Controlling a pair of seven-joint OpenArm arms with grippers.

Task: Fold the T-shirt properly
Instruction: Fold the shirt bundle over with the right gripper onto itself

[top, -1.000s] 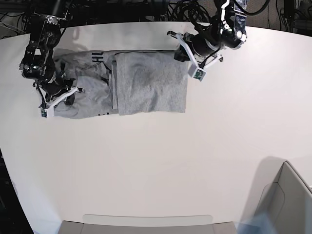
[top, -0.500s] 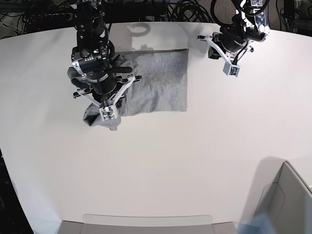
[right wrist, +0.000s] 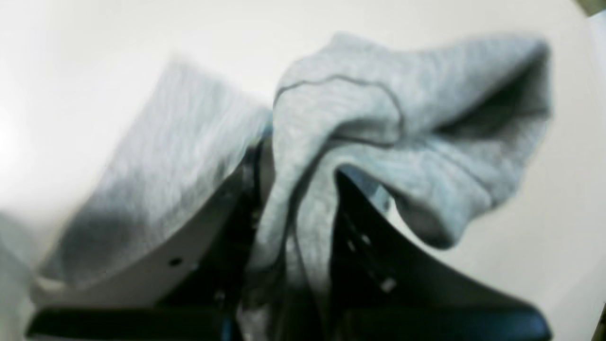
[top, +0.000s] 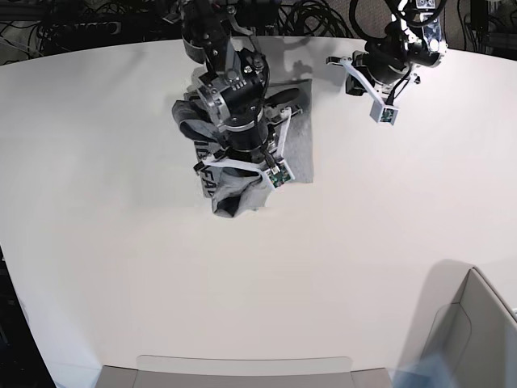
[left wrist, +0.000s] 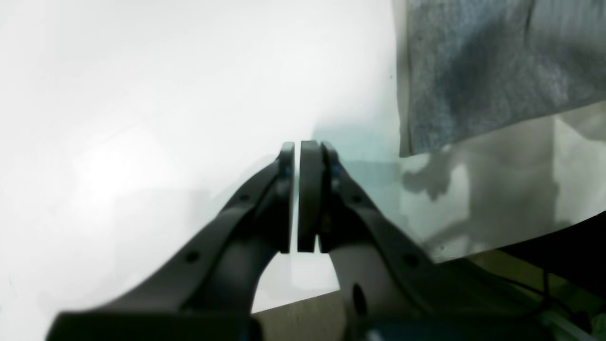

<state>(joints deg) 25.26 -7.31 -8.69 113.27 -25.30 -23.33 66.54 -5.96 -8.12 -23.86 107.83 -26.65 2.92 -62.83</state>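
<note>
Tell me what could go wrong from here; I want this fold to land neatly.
The right gripper holds the T-shirt by a bunched wad, not a flat edge, so the flap may land creased. Cloth hangs loose below the grip and could tuck under crookedly. The left gripper is shut beside the shirt's corner, holding nothing, so the lower layer could be dragged along.

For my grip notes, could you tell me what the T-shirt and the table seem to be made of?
T-shirt: soft heathered grey knit, likely cotton jersey; it shows fine ribbing, a stitched hem and limp folds where the right gripper pinches it.
Table: smooth white top, probably laminate or painted board; it shows soft reflections and clear shadows.
</note>
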